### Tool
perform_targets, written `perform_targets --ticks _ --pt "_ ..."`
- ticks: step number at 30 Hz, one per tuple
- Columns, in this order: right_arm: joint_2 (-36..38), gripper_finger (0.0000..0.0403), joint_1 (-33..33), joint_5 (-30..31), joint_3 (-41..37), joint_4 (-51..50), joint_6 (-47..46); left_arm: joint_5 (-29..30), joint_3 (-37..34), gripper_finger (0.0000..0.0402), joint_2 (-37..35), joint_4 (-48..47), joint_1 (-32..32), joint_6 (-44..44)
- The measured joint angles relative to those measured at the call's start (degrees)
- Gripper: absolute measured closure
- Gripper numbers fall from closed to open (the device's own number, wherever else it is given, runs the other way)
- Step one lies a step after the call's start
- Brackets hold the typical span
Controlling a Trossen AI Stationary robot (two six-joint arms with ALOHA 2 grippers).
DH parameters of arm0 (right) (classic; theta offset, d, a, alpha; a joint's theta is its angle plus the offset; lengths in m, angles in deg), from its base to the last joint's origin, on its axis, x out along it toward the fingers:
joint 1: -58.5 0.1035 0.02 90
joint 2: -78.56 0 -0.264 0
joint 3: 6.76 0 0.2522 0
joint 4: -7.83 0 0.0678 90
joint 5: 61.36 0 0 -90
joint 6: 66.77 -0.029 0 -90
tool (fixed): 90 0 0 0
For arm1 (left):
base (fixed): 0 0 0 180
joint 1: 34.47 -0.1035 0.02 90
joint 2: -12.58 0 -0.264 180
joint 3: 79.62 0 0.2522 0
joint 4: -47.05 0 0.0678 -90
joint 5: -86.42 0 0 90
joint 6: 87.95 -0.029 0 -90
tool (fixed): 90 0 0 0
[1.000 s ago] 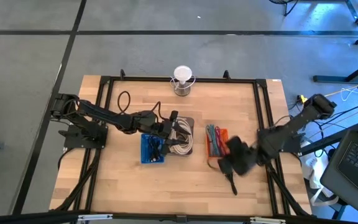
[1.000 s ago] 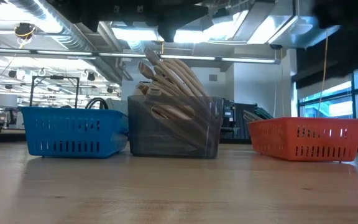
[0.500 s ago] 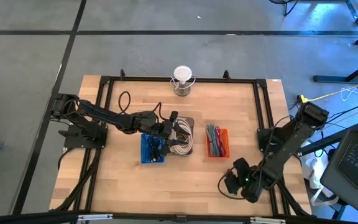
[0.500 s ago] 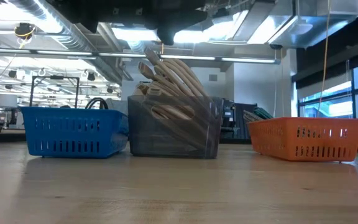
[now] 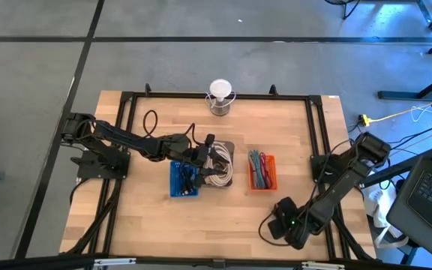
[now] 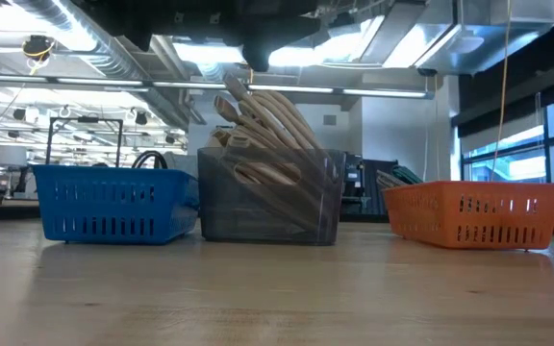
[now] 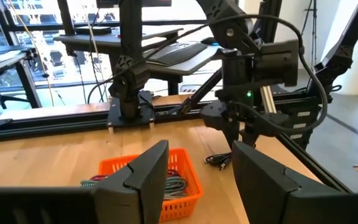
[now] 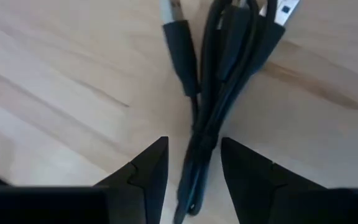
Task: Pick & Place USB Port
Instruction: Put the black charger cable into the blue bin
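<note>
Black USB cable (image 8: 219, 74) lies on table between released right end effector (image 8: 191, 171) fingers.

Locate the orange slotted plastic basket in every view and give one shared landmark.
High view: orange slotted plastic basket, right of centre.
Low view: far right.
Left wrist view: low centre, behind the fingers.
Right wrist view: not in it.
Shared landmark: wooden table.

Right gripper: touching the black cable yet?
Cannot tell. Right wrist view shows the right gripper fingers either side of the black cable, open, but neither contact nor gap shows plainly.
</note>
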Motion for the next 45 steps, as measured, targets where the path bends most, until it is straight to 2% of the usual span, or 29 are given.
perform_targets --ticks 6,8,12,16,19,26,31,36,41,45 --pt "-1.43 0.0268 0.01 0.18 0.20 -0.10 -0.07 0.00 -0.01 0.0233 0.00 0.30 0.00 -0.13" --pt "-1.35 0.0296 0.02 0.14 0.18 -0.54 -0.08 -0.02 0.00 0.0233 0.00 0.32 -0.02 -0.13" --pt "-1.09 0.0378 0.04 -0.10 0.10 -1.30 -0.51 -0.02 0.00 0.0233 0.00 0.32 -0.01 -0.15" --pt "-1.28 0.0385 0.34 0.39 2.46 -6.43 -2.36 -0.04 0.00 0.0233 0.00 0.32 0.00 -0.15" --pt "-1.28 0.0385 1.13 6.10 7.61 -12.25 -1.08 -0.15 -0.01 0.0233 0.00 0.32 -0.02 0.25" --pt "-1.19 0.0385 1.94 31.25 22.92 -31.21 6.97 -1.25 0.00 0.0233 0.02 1.38 0.00 1.77" --pt "-1.17 0.0385 0.60 44.34 31.32 -40.46 15.32 -1.49 -0.02 0.0233 0.07 6.10 0.91 3.81" --pt "-1.15 0.0386 -2.66 51.14 37.94 -43.52 26.67 -6.24 0.19 0.0233 0.07 12.18 2.33 4.74" --pt "-1.11 0.0386 -7.38 52.42 42.97 -38.75 43.13 -7.41 3.04 0.0233 0.07 12.98 3.51 4.13" --pt "-1.04 0.0386 -11.11 50.25 46.04 -31.34 58.58 -7.43 4.75 0.0233 0.07 12.76 3.91 2.33"
